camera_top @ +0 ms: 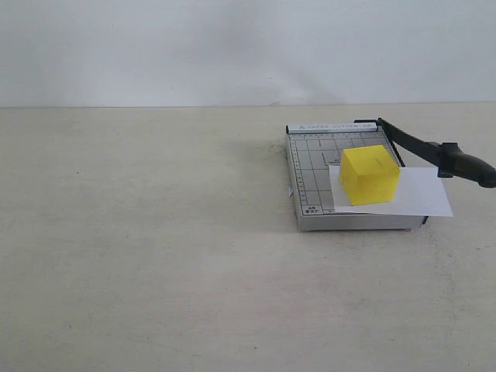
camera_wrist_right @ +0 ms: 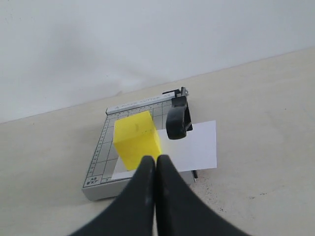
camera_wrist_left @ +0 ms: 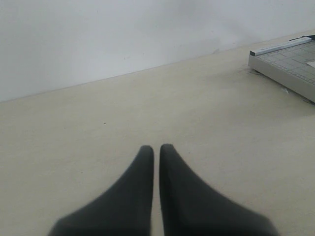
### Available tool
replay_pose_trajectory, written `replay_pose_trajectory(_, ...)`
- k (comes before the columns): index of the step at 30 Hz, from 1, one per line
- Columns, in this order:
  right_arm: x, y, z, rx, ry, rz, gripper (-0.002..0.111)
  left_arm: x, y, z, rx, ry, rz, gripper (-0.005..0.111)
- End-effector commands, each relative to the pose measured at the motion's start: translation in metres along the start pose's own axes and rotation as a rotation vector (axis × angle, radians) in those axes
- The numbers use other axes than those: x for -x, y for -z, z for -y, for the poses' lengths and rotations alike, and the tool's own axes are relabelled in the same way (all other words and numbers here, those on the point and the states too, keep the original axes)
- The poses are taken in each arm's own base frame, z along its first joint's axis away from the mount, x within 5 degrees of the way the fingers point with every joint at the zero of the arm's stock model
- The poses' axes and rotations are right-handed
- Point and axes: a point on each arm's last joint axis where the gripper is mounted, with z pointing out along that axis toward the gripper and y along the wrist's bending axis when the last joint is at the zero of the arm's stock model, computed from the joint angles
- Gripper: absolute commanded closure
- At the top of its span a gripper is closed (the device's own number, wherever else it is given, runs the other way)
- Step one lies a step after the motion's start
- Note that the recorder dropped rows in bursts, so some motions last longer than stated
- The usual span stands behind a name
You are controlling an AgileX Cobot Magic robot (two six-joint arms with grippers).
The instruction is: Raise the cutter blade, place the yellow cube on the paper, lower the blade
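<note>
The yellow cube (camera_top: 370,175) sits on the white paper (camera_top: 422,194), which lies on the grey gridded trimmer base (camera_top: 310,167) and sticks out past its right edge. The cutter blade (camera_top: 415,143) slants up from its hinge, its thick black handle (camera_top: 465,164) held above the paper. Neither gripper shows in the exterior view. My right gripper (camera_wrist_right: 156,158) is shut and empty, hovering short of the cube (camera_wrist_right: 137,139), paper (camera_wrist_right: 197,147) and handle (camera_wrist_right: 177,120). My left gripper (camera_wrist_left: 156,147) is shut and empty over bare table, far from the base (camera_wrist_left: 290,61).
The trimmer stands on a wide beige table (camera_top: 155,248) with a plain white wall (camera_top: 232,46) behind it. Nothing else lies on the table in any view.
</note>
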Motion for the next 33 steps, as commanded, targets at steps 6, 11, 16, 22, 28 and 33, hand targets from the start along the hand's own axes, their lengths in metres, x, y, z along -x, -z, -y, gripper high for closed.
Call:
replay_pose_trajectory(6,-0.002,0.000,0.000,0.004,-0.032,-0.012,0.108,-0.001,0.000,-0.004,0.079,0.021,0.000,0.102)
replay_pose_trajectory(11,0.004,0.001,-0.003,0.014,-0.032,-0.007,0.104,-0.001,0.000,-0.006,0.105,0.026,-0.003,0.102)
replay_pose_trajectory(16,0.020,0.005,-0.010,0.031,0.094,-0.011,0.072,-0.001,0.000,-0.006,0.105,0.026,-0.003,0.102)
replay_pose_trajectory(22,0.038,0.003,-0.017,0.026,0.169,-0.120,0.048,-0.001,0.000,-0.006,0.105,0.026,-0.003,0.102)
replay_pose_trajectory(28,0.054,-0.037,-0.020,-0.036,0.129,-0.370,0.048,-0.001,0.000,-0.006,0.105,0.026,-0.003,0.102)
replay_pose_trajectory(33,0.097,-0.105,-0.030,-0.055,0.207,-0.610,0.047,-0.001,0.000,-0.006,0.105,0.026,-0.003,0.102)
